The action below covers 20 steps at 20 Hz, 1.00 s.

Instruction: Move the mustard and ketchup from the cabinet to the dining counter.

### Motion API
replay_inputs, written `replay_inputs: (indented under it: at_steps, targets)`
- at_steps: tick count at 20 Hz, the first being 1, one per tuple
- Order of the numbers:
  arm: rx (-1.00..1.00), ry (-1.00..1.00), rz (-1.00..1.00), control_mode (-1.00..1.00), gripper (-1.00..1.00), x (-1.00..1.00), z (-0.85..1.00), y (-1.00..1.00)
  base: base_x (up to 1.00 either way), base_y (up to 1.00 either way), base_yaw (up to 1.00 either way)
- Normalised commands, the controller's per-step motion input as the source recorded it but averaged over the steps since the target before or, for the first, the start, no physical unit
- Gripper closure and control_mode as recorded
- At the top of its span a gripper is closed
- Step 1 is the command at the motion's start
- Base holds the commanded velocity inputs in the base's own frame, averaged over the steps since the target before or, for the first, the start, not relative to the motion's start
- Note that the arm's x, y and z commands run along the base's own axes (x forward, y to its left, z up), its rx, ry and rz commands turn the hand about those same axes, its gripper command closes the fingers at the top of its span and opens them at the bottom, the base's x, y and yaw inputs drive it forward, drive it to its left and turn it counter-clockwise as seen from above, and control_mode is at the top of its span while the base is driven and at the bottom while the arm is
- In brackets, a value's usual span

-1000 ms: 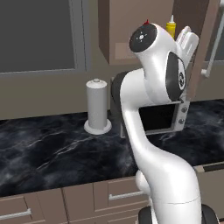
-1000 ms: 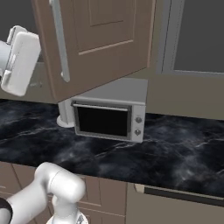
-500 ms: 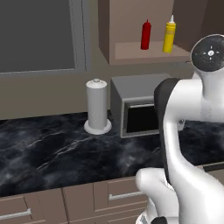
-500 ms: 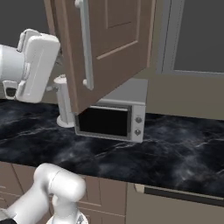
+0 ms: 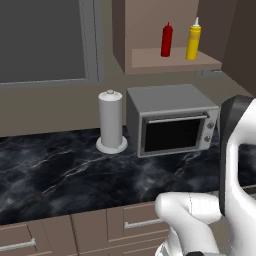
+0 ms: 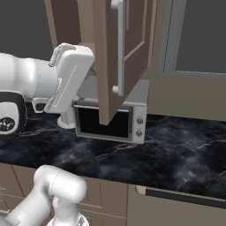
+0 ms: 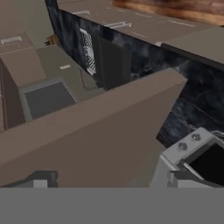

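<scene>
The red ketchup [image 5: 166, 40] and the yellow mustard [image 5: 193, 42] stand side by side on the shelf of the brown wall cabinet [image 5: 170, 62], ketchup on the left. The cabinet door [image 6: 110, 66] with its grey bar handle [image 6: 118, 44] is swung wide open. My hand [image 6: 71, 75] sits against the door's left side, its fingers hidden behind the door edge. In the hand view my gripper [image 7: 113, 179] is open, and the brown door slab [image 7: 96, 140] lies close in front between the two tips. The dining counter is out of view.
A grey microwave [image 5: 172, 120] stands on the narrow black marble worktop [image 5: 65, 170] under the cabinet. A white paper towel roll [image 5: 111, 122] is just left of it. Brown drawers [image 5: 125, 225] run below the worktop. A dark window [image 6: 198, 35] is right of the door.
The cabinet door has swung further open. My arm has moved right with it in the left base view, uncovering both bottles and the microwave.
</scene>
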Motion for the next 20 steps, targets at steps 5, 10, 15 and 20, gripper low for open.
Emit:
replay_inputs:
  at_steps: [5, 10, 15, 20]
  targets:
    - [0.05, -0.03, 0.00, -1.00, -1.00, -0.02, 0.00, -0.40, 0.00, 0.00, 0.00]
    - [0.00, -0.02, 0.00, -1.00, -1.00, 0.05, 0.04, 0.08, 0.00, 0.00, 0.00]
    - [-0.07, 0.02, 0.13, -1.00, -1.00, 0.02, 0.09, 0.46, 0.00, 0.00, 0.00]
    - [-0.15, 0.24, 0.44, -1.00, -1.00, -0.01, 0.20, 0.47, 0.00, 0.00, 0.00]
